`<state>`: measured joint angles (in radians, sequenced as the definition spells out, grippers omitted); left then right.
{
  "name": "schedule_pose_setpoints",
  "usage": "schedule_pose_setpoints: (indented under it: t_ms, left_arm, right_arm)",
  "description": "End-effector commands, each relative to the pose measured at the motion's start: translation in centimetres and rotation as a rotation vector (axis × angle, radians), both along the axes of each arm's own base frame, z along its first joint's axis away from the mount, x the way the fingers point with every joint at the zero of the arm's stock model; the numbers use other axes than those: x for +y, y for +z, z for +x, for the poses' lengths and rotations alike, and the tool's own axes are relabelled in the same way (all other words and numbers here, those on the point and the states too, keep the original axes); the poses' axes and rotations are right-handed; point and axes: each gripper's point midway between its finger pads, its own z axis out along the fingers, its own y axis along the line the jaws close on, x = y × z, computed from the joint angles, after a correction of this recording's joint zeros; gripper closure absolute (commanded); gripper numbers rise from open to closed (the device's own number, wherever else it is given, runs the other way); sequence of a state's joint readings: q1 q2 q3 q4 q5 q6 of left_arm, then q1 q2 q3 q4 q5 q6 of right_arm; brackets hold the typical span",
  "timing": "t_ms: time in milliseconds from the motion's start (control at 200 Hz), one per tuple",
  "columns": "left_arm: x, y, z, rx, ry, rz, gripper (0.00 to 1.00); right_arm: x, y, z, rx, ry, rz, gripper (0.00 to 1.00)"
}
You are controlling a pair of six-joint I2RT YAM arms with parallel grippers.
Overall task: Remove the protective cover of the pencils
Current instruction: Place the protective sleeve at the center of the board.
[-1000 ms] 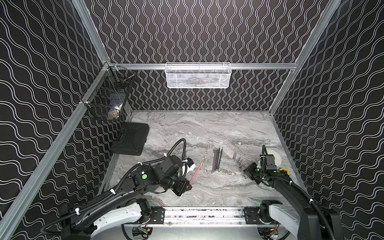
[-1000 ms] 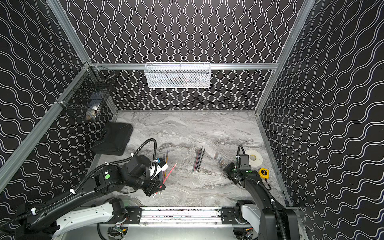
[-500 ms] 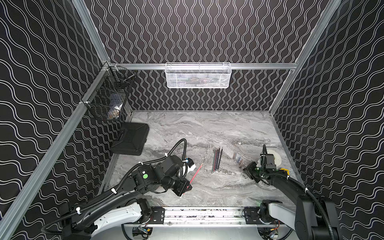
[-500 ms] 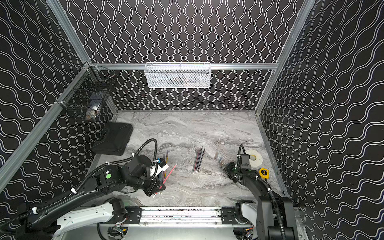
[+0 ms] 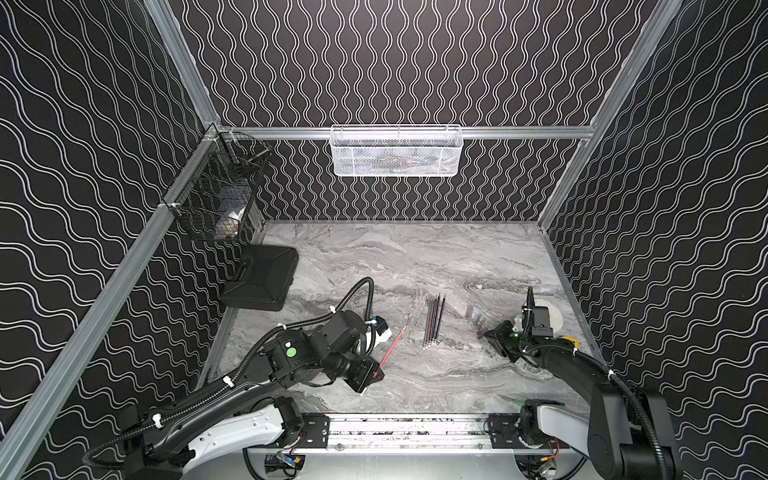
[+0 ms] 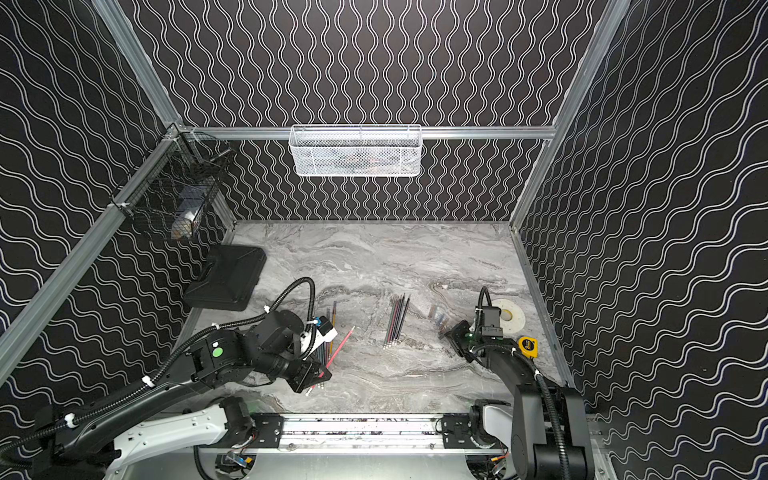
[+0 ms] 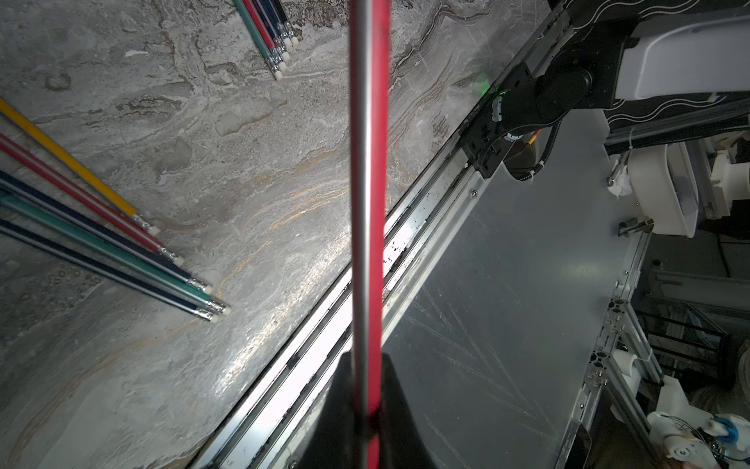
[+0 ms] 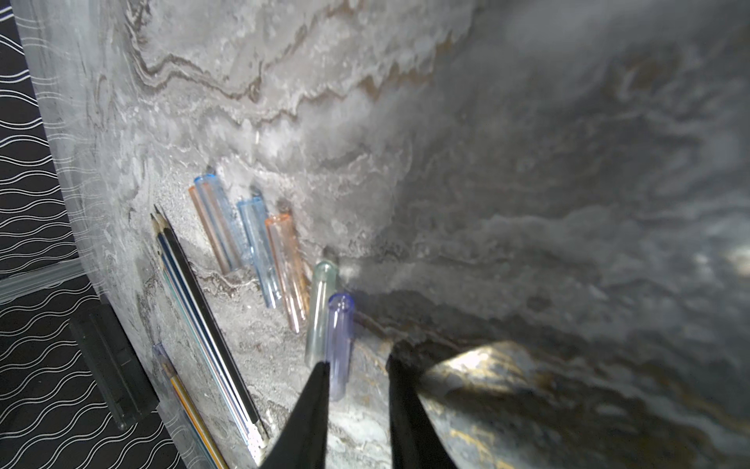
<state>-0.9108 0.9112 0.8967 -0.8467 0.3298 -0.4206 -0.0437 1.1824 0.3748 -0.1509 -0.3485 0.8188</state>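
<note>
My left gripper [image 5: 370, 374] [image 7: 367, 359] is shut on a red pencil [image 5: 395, 347] [image 7: 370, 162], held slanted above the table's front. A row of bare pencils [image 5: 433, 320] [image 6: 397, 320] lies mid-table. More pencils [image 6: 328, 334] [image 7: 101, 243] lie beside the left arm. Several clear tinted protective covers [image 5: 476, 318] [image 8: 259, 251] lie to the right of the row. My right gripper [image 5: 488, 334] [image 8: 357, 363] is open just above the table. A purple cover [image 8: 340, 345] lies loose by one of its fingers [image 8: 316, 390], with nothing gripped.
A black case [image 5: 262, 282] sits at the left wall. A white tape roll [image 5: 548, 318] and a yellow tape measure [image 6: 528, 347] lie near the right wall behind the right arm. Wire baskets [image 5: 397, 151] [image 5: 216, 195] hang on the walls. The rail [image 5: 407, 428] runs along the front.
The right gripper has opened, and its wrist has shifted a little. The left arm and the red pencil have stayed still.
</note>
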Motion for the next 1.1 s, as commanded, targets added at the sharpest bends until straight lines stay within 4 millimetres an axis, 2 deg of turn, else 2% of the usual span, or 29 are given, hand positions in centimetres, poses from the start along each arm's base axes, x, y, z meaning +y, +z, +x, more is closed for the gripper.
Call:
schedule_pose_setpoints:
  t_ms: [0, 210, 375, 505, 705, 811, 956, 1006, 1096]
  left_arm:
    - [-0.1, 0.1, -0.1, -0.003, -0.009, -0.003, 1.00]
    - [0.0, 0.0, 0.2, -0.006, 0.007, 0.007, 1.00]
    - [-0.4, 0.5, 0.8, -0.020, 0.034, -0.013, 1.00]
    - [-2.2, 0.9, 2.2, -0.039, 0.088, -0.115, 1.00]
    - [-4.7, -2.6, 5.3, -0.040, 0.143, -0.076, 1.00]
    - [-6.5, -4.4, 6.8, -0.033, 0.140, -0.050, 1.00]
    - [-8.7, -7.4, 9.1, -0.002, 0.148, 0.004, 1.00]
    - [-9.2, -8.2, 10.1, 0.006, 0.163, 0.016, 1.00]
    - [-9.6, -9.6, 12.0, 0.021, 0.199, 0.041, 1.00]
  right_arm:
    - [-0.2, 0.1, 0.3, -0.003, 0.005, -0.014, 0.74]
    - [0.0, 1.2, 0.4, -0.021, 0.022, -0.002, 0.74]
    - [0.4, 4.5, 0.3, -0.083, 0.097, -0.024, 0.73]
    - [1.5, 6.9, -0.4, -0.141, 0.209, -0.019, 0.74]
    - [4.7, 10.7, -2.0, -0.261, 0.372, 0.113, 0.74]
    - [5.1, 13.8, -2.8, -0.307, 0.401, 0.119, 0.73]
    - [4.4, 18.5, -3.4, -0.384, 0.404, 0.033, 0.73]
    - [3.9, 18.8, -3.4, -0.392, 0.390, -0.019, 0.73]
    - [2.4, 17.8, -3.6, -0.373, 0.324, -0.101, 0.73]
